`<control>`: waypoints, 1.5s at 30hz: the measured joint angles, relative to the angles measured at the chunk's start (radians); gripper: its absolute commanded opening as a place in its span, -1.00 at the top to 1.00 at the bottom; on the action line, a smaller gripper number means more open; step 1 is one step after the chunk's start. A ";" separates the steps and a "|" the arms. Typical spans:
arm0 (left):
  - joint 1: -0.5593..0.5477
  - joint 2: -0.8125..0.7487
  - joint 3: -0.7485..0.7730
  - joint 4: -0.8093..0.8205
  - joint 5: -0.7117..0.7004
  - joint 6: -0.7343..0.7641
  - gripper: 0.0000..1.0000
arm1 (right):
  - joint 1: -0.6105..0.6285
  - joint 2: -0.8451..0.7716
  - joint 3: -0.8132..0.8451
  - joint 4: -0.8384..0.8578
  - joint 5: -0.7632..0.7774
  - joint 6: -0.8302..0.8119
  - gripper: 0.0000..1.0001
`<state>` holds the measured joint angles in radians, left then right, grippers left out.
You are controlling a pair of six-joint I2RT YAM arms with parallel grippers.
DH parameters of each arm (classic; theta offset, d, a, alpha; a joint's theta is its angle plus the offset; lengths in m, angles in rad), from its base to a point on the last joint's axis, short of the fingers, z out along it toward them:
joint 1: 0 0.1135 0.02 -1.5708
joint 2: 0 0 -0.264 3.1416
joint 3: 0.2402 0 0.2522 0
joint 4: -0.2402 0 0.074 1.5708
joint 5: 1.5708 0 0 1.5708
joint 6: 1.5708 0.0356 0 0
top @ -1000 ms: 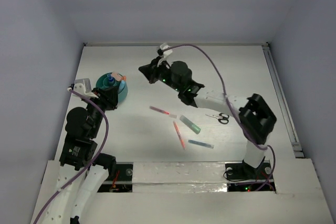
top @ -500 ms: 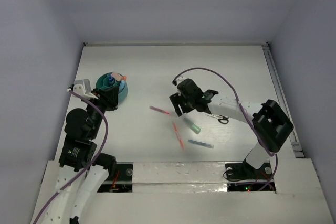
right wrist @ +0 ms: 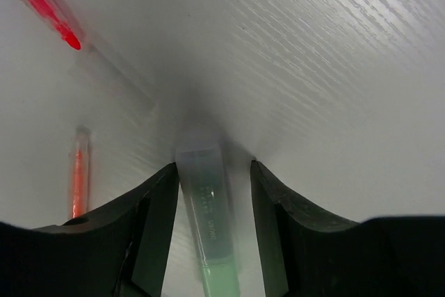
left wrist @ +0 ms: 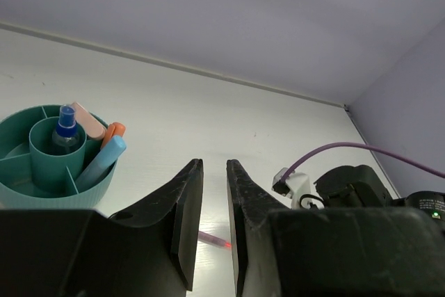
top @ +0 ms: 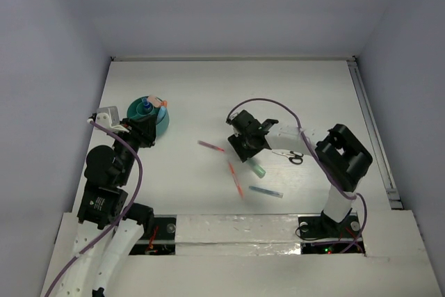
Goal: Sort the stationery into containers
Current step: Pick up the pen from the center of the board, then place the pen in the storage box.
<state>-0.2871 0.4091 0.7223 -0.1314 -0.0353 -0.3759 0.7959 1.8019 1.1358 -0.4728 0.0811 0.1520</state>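
Observation:
A teal-capped marker (right wrist: 208, 217) lies on the table between the fingers of my right gripper (right wrist: 214, 166). That gripper is open and straddles it, the left finger close against the barrel and a gap on the other side. From above, my right gripper (top: 245, 149) covers only one end of the marker (top: 258, 170). A pink pen (top: 211, 147), an orange pen (top: 236, 179), a blue pen (top: 266, 190) and small scissors (top: 295, 157) lie around it. The teal pot (left wrist: 42, 196) holds a blue-capped tube (left wrist: 66, 126) and several markers. My left gripper (left wrist: 214, 165) hovers beside the pot, narrowly open and holding nothing.
The right arm's purple cable (top: 268, 102) loops above the pens. The white walls (top: 229, 57) bound the table at the back and sides. The pink pen (right wrist: 49, 5) and orange pen (right wrist: 78, 179) lie just left of my right fingers.
My right arm swung from near the pot at the back down to the pens and lowered over the teal-capped marker, opening wide and then narrowing around it. The left arm stayed still.

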 measured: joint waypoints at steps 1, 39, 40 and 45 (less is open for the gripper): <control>0.000 0.000 0.000 0.000 0.000 0.000 0.65 | -0.003 0.003 0.003 0.001 -0.005 -0.004 0.07; 0.019 0.009 0.000 0.000 -0.002 0.000 0.65 | 0.065 0.451 0.544 1.366 -0.324 0.312 1.00; 0.019 0.011 0.000 0.000 -0.002 0.000 0.65 | 0.068 0.490 0.594 1.375 -0.333 0.322 1.00; 0.020 0.017 0.000 0.000 -0.002 0.000 0.65 | 0.079 0.621 0.787 1.362 -0.361 0.324 1.00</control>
<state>-0.2672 0.4259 0.7223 -0.1318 -0.0372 -0.3756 0.8749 2.4229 1.9228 0.8890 -0.2802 0.4763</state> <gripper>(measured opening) 0.174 0.319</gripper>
